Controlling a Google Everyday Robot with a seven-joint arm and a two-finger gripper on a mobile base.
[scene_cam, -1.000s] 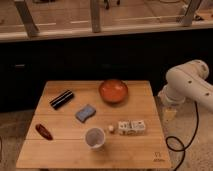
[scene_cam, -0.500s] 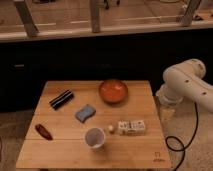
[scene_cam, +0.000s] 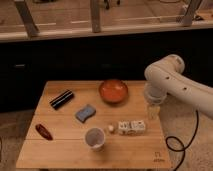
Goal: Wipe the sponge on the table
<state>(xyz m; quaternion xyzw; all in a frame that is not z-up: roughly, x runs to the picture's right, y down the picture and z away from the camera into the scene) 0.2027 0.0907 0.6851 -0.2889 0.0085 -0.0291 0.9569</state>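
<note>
Sponge (scene_cam: 86, 113): lying flat on the bench (scene_cam: 60, 155), left of the middle, its long side running slantwise, with nothing touching it.
Handling: looking soft and light, probably giving under pressure and dragging on the wood rather than sliding. A hard pinch would be squashing it flat.
Hold: a grip from above across the short width is looking best, one finger on each long wavy edge.
Neighbours: black ribbed bar (scene_cam: 61, 99) lying behind and to the left, near but apart. Orange bowl (scene_cam: 113, 90) sitting behind and to the right. Cup (scene_cam: 95, 138) standing in front, near. Small ball (scene_cam: 111, 128) and white printed box (scene_cam: 132, 126) lying to the right front. Red object (scene_cam: 44, 131) resting by the left front edge.
End effector (scene_cam: 152, 111): hanging at the bench's right edge, just beside the box and well apart from the sponge, fingers spread wide and carrying nothing.
Open room: bare planks are showing left of the sponge and along the front strip. Strokes toward the cup or bowl are risking a knock.
Stage: a sponge lying free like this is fitting both a wipe to come and one finished.
</note>
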